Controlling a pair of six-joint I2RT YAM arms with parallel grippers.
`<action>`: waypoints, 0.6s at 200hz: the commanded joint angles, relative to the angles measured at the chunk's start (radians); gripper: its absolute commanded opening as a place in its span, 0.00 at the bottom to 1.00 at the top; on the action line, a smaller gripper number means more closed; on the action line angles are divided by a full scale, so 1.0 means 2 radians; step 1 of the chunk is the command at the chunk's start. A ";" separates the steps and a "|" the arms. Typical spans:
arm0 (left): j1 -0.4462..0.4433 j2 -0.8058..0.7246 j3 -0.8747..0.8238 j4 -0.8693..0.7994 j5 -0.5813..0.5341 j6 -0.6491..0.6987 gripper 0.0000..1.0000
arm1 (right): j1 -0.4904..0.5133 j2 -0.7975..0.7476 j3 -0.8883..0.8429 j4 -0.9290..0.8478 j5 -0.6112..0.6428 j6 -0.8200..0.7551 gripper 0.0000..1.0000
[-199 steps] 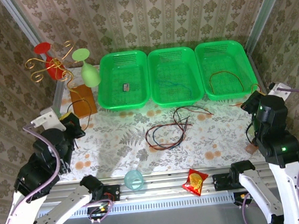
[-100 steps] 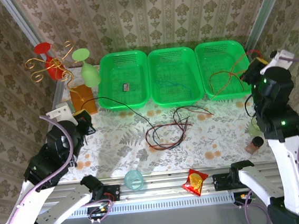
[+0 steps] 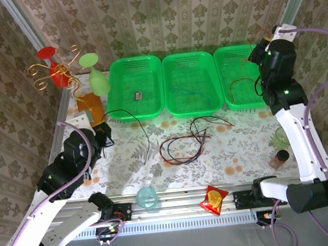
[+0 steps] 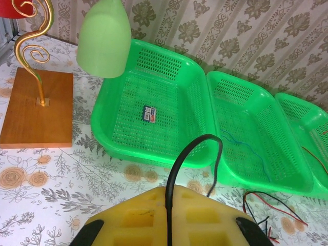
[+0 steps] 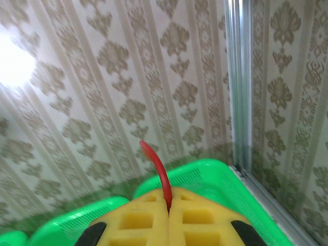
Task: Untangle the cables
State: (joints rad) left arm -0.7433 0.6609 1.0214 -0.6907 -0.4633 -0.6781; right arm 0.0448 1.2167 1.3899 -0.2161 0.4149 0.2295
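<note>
Beige patterned wallpaper closes in a bench spread with a floral cloth. No writing can be read. A small blue-and-white tag lies in the left basket, its print too small to make out. A red snack packet on the near rail has yellow print that is just as illegible.

Three green baskets stand side by side along the far edge. From above, the middle basket holds a thin blue cable and the right basket a red cable. A tangle of black and red cables lies on the cloth just in front of the middle basket.

The left pincer is raised over the bench's left side, clamped shut on a black cable that arcs up and drops to the cloth left of the tangle. The left wrist view gives the close detail: the cable rises from the seam between the closed yellow pads and curls over toward the basket rim. A wooden stand and an upturned green cup are to the left.

The right pincer is raised over the right basket's far corner, with thin red strands beside it in the top view. The right wrist view shows its pads pressed together on a red cable end that sticks up from the seam. Behind it are wallpaper and a metal post.
</note>
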 commanded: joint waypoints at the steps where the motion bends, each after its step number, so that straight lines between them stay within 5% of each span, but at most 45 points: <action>1: 0.003 0.008 0.001 0.017 0.012 -0.007 0.00 | -0.009 0.021 -0.053 0.006 0.030 -0.019 0.00; 48: 0.004 0.018 0.000 0.026 0.026 -0.014 0.00 | -0.046 0.092 -0.158 0.085 0.018 0.037 0.00; 120: 0.003 0.013 -0.007 0.021 0.030 -0.027 0.00 | -0.074 0.215 -0.085 0.050 -0.044 0.061 0.00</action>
State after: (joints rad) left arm -0.7437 0.7002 1.0210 -0.6640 -0.4118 -0.7048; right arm -0.0906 1.5932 1.1286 -0.1143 0.3901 0.3099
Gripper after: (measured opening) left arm 0.068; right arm 0.065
